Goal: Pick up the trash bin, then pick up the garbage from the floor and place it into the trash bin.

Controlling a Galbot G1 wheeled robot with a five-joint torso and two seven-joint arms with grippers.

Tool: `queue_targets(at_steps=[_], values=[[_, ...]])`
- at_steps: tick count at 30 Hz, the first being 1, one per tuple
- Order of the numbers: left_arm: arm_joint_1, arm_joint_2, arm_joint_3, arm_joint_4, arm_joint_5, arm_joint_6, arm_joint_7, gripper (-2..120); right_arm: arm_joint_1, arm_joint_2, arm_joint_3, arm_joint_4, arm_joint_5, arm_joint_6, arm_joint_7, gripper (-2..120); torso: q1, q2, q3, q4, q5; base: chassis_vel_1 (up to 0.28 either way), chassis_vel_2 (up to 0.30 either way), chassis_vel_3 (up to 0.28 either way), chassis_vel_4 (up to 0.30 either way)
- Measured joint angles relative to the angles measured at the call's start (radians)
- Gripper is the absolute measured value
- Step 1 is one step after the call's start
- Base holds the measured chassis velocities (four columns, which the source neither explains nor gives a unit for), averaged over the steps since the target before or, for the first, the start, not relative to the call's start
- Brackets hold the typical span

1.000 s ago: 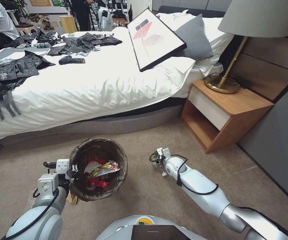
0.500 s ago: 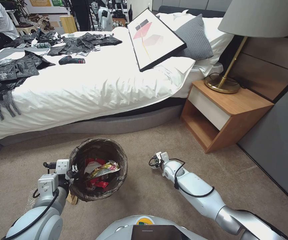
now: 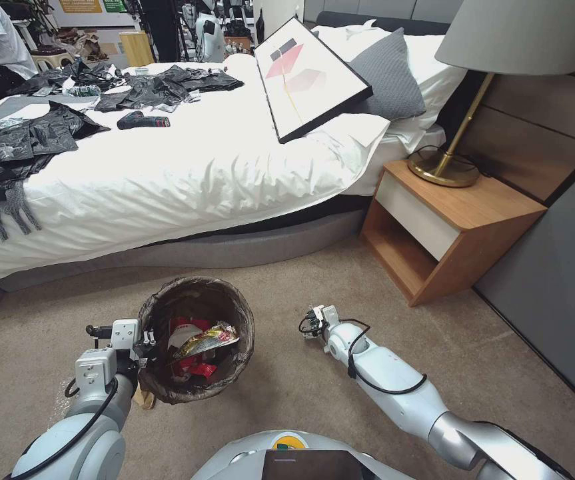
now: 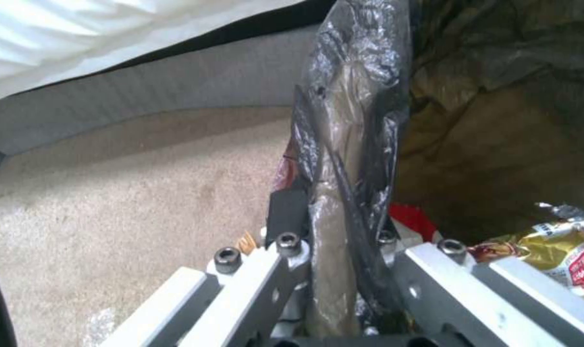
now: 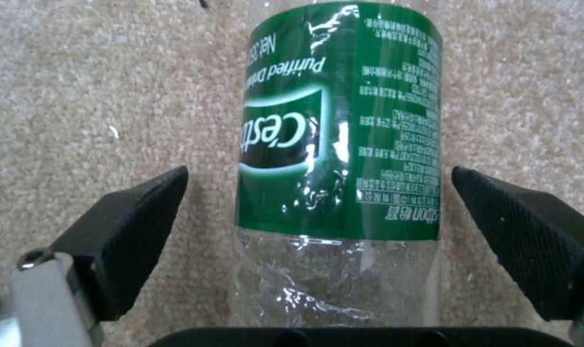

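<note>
green-labelled bottle (image 5: 338, 144) lies between the right gripper's (image 5: 320, 241) spread pads (untouched); closing comes next. left gripper (image 4: 343, 270) clamps the bin (image 3: 234, 310) rim.

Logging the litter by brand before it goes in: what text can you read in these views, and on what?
"Purified Drin...": green label of the plastic bottle, between the open right gripper fingers.
"C'est...": brand on that label, cut off.
Fine print on the label: too small.
Red panel on the gold wrapper in the trash bin, clamped by the left gripper: blurred.
</note>
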Motion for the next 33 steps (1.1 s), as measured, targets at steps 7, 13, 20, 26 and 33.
queue_targets(at_steps=[7, 13, 20, 26, 33], values=[[0.001, -0.001, 0.001, 0.0, 0.001, 0.0, 0.0, 3, 0.0, 0.004, 0.003, -0.014, -0.001, 0.005, -0.005, 96, 0.0, 0.0, 0.0, 0.0, 0.0, 0.0, 0.0, 0.0, 0.0], [0.002, -0.002, 0.0, 0.0, 0.002, 0.0, 0.0, 3, 0.001, 0.009, 0.006, -0.021, -0.002, 0.012, -0.007, 80, 0.0, 0.0, 0.0, 0.0, 0.0001, 0.0, 0.0, 0.0, 0.0], [0.002, -0.004, 0.001, 0.0, 0.004, -0.001, 0.0, 3, -0.008, 0.004, 0.009, -0.013, -0.003, 0.025, -0.007, 56, 0.0, 0.0, 0.0, 0.0002, 0.0003, 0.0, 0.0, 0.0, 0.0], [0.002, -0.006, 0.004, 0.0, 0.006, -0.001, 0.0, 3, -0.02, -0.004, 0.019, 0.003, -0.004, 0.033, -0.003, 37, 0.0, 0.0, 0.0, -0.0001, 0.0001, 0.0, 0.0, 0.0, 0.0], [0.003, -0.003, 0.003, 0.0, 0.006, -0.002, 0.0, 3, -0.045, -0.008, 0.056, 0.041, -0.032, 0.068, 0.002, 29, 0.0, 0.0, 0.0, -0.0002, 0.0001, 0.0, 0.0, 0.0, 0.0]])
